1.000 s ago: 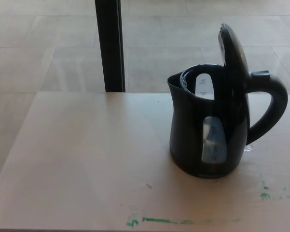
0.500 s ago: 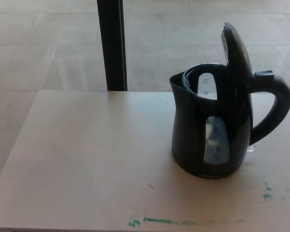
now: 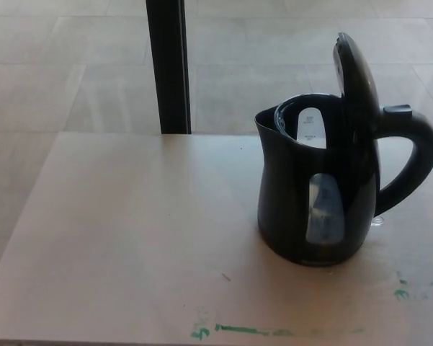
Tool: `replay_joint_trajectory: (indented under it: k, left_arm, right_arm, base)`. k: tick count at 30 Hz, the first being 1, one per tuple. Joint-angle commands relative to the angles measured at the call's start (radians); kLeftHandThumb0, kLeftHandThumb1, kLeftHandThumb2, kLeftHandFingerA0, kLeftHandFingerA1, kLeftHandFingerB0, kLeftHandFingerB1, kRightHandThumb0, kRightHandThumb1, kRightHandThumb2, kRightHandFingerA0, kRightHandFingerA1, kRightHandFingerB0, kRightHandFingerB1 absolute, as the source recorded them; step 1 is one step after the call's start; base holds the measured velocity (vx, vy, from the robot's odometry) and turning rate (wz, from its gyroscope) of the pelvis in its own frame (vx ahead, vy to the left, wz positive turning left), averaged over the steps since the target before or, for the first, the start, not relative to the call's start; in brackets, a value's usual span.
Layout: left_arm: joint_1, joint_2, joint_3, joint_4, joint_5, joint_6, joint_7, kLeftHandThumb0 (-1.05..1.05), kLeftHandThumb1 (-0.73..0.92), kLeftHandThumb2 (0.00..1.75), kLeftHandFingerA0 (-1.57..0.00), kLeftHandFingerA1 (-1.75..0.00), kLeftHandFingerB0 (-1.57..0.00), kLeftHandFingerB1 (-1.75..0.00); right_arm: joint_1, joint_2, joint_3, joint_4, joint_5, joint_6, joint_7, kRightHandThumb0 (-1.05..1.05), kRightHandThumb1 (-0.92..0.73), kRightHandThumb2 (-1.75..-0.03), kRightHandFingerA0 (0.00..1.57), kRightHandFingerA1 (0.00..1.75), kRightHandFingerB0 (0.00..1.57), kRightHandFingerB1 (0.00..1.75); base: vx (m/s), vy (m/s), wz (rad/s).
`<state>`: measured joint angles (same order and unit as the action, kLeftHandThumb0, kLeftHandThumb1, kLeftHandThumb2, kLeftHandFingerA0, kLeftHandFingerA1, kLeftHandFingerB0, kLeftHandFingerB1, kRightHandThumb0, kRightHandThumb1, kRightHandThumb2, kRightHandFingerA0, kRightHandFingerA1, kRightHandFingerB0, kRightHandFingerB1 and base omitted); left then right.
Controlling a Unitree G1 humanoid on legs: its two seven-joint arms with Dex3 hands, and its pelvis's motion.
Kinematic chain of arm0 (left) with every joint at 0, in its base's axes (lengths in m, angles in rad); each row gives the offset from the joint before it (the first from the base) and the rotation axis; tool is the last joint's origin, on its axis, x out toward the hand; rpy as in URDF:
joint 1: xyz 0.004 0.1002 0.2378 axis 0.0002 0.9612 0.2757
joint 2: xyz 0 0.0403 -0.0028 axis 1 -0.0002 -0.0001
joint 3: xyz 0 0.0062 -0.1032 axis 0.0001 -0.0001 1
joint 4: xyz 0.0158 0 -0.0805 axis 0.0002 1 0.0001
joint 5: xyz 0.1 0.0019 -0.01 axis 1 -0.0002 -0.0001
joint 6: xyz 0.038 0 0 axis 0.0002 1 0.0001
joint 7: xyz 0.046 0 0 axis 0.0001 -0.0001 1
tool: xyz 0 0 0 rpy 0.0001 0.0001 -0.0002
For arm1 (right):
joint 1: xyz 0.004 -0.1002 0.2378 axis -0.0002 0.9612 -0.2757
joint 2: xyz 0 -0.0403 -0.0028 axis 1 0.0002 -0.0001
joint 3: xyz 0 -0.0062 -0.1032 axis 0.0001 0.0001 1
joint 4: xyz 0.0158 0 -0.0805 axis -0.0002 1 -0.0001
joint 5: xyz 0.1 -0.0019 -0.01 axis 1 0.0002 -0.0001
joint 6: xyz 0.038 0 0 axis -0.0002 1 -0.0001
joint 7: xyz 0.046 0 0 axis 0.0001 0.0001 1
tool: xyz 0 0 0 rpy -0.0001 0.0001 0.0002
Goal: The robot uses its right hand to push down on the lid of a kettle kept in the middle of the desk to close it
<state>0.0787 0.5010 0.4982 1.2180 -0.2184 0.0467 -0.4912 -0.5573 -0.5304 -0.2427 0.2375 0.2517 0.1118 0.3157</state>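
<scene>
Kettle (image 3: 313, 194) lid (image 3: 355, 76) upright — fingers unseen

— Pale wooden desk (image 3: 130, 231), smooth, with green paint smears (image 3: 238, 330) along the near edge and more at the right.

— On it?

— Black kettle (image 3: 310, 209), upright, right of centre, lid (image 3: 356, 72) raised, handle to the right. Small dark fleck (image 3: 223, 277) nearby.

The desk (image 3: 115, 238) runs off the frame's bottom and right edges. The black post (image 3: 168, 65) is cut off at the top. Markings inside the kettle (image 3: 317, 187) (upper middle) are too small to read.
</scene>
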Motion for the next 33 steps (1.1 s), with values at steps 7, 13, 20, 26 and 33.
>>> replay_joint_trajectory:
  k: [7,13,20,26,33]
  left_arm:
    - [0.016,0.018,-0.001,-0.013,-0.023,-0.011,-0.017,-0.70,0.53,0.91,-0.47,-0.60,-0.21,-0.45]
    - [0.011,0.028,-0.002,-0.009,-0.022,0.007,-0.022,-0.70,0.67,0.61,-0.54,-0.51,-0.29,-0.32]
    - [0.011,0.029,-0.011,-0.014,-0.015,0.008,0.004,-0.77,0.55,0.90,-0.52,-0.59,-0.27,-0.45]
    - [0.015,0.035,-0.013,-0.008,-0.016,-0.009,-0.021,-0.70,0.68,0.61,-0.51,-0.46,-0.28,-0.32]
    - [0.001,0.030,-0.006,0.019,-0.022,-0.016,0.001,-0.68,0.66,0.60,-0.50,-0.45,-0.29,-0.32]
  right_arm:
    - [-0.195,-0.013,0.273,0.097,-0.238,-0.037,0.015,-0.88,-0.69,-1.09,0.16,0.52,0.09,0.37]
    - [-0.301,-0.003,0.357,0.185,-0.290,-0.040,0.027,-0.95,-0.89,-0.67,0.21,0.42,0.15,0.29]
    - [-0.454,0.017,0.441,0.374,-0.365,-0.117,0.035,-0.91,-0.85,-0.66,0.28,0.43,0.22,0.29]
    - [-0.503,0.020,0.501,0.406,-0.433,-0.158,0.041,-0.90,-0.85,-0.67,0.28,0.42,0.23,0.29]
    - [-0.452,0.016,0.586,0.391,-0.517,-0.245,0.051,-0.86,-0.84,-0.66,0.25,0.40,0.23,0.28]
  base:
    - [0.00,0.000,0.00]
    - [0.00,0.000,0.00]
    - [0.00,0.000,0.00]
    - [0.00,0.000,0.00]
    - [0.00,0.000,0.00]
